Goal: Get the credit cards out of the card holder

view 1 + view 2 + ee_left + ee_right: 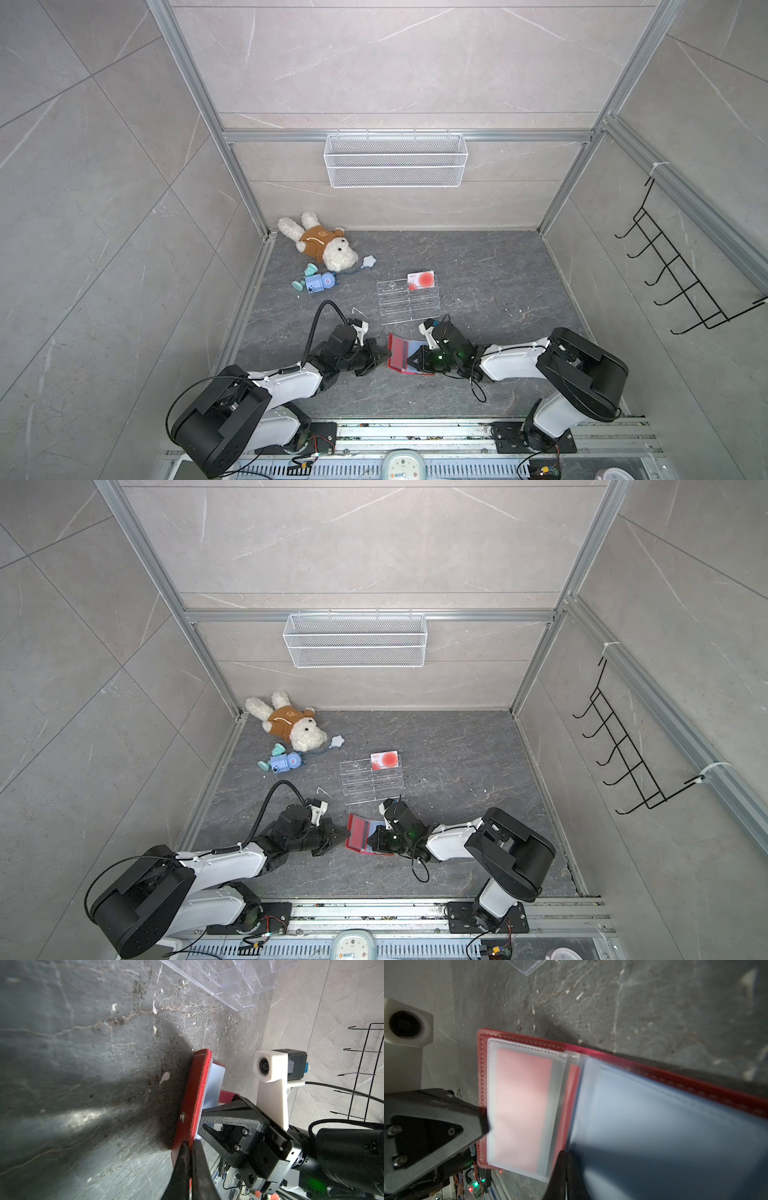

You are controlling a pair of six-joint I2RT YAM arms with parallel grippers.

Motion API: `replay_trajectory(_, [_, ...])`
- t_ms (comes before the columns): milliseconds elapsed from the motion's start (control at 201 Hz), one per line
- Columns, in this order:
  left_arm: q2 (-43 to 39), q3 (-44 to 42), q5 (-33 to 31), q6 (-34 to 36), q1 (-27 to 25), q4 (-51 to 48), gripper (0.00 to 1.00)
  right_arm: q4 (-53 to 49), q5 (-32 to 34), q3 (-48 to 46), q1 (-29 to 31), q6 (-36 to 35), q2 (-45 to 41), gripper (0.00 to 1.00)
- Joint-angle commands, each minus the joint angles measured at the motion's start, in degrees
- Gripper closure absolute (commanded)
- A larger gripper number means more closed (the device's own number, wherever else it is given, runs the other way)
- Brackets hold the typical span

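Presently, in both top views the card holder [398,351] [358,831] lies open at lower centre, between the left gripper [386,354] and the right gripper [411,359], its spine running up-frame. Left wrist view: the left gripper is clamped tight on the red cover's edge. Right wrist view: the right gripper is pinched narrow on a pale blue sleeve. A pinkish credit card [523,1105] sits sleeved on the left gripper's side, its long axis parallel to the spine.
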Motion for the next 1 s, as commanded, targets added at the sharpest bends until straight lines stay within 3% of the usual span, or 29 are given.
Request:
replay_trajectory(0, [-2.19, 1.65, 0.53, 2.36, -0.22, -2.11, 1.00, -2.56, 1.03, -1.55, 0.29, 0.63, 0.41, 0.92])
replay_trajectory(224, [-6.85, 2.64, -1.41, 5.31, -0.18, -8.94, 1.00, -4.76, 1.14, -1.44, -0.15, 0.86, -3.70, 0.86])
replay_trajectory(637, [-7.72, 4.73, -0.63, 7.60, -0.21, -11.61, 1.00, -24.77, 9.57, 1.24, -3.12, -3.06, -11.45, 0.85])
replay_trajectory(996, [-6.40, 6.07, 0.67, 8.71, -0.44, -11.16, 1.00, -25.65, 11.10, 0.95, -3.09, -2.97, -8.83, 0.85])
